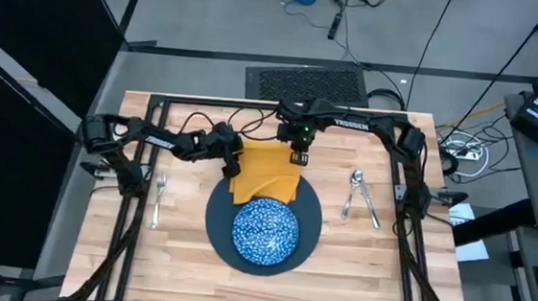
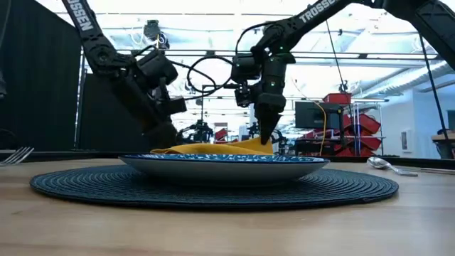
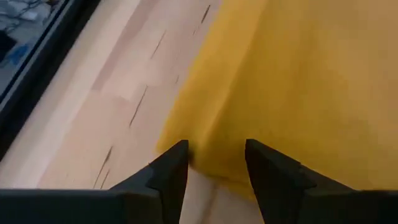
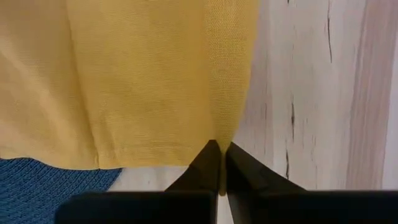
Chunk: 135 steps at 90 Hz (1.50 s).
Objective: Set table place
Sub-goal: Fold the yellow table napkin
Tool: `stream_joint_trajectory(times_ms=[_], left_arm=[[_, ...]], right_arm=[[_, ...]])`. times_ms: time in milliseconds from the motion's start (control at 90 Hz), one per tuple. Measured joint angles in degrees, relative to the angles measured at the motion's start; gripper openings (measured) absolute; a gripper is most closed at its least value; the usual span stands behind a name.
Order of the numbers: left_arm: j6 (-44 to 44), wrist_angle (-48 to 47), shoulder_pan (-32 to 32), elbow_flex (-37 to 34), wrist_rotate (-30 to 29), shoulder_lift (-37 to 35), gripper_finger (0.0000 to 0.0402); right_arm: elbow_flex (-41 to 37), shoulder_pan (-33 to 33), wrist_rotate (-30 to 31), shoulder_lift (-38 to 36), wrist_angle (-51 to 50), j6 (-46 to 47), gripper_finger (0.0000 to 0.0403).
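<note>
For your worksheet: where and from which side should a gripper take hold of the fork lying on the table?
Grip the fork at mid-handle from straight above, fingers across its width. It lies flat and alone on the table, left of the round mat, so nothing crowds it.

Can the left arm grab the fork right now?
Probably yes. The fork lies bare on the table on the left arm's side, nothing covering it. But the left gripper, open, is busy at the yellow napkin.

both grippers crowd the napkin (image 1: 265, 174) behind the dish (image 1: 264, 232). bare table (image 1: 174, 258) lies open between fork (image 1: 158, 200) and mat (image 1: 310, 211).
</note>
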Motion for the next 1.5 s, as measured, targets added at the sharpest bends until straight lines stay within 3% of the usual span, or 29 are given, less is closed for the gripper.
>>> stream_joint_trajectory(times_ms=[433,811,989,1089,1500], left_arm=[[0.00,0.91,0.02,0.02,-0.07,-0.01,0.0139],[0.02,1.31,0.02,0.02,0.33,2.82,0.0066],[0.11,1.93,0.02,0.02,-2.63,3.38,0.0011],[0.11,3.22,-0.14,0.02,-4.41,3.39,0.0003],[0.55,3.45,-2.25,0.02,-6.00,-6.41,0.0000]], right_arm=[[0.00,0.00,0.00,0.00,0.75,0.00,0.0000],[-0.02,0.02,0.00,0.02,0.70,0.63,0.0000],[-0.02,0.00,-0.02,0.02,0.78,0.72,0.0000],[-0.04,0.02,-0.02,0.02,0.72,1.05,0.0000],[-0.09,0.52,0.67,-2.26,0.84,-0.85,0.0000]])
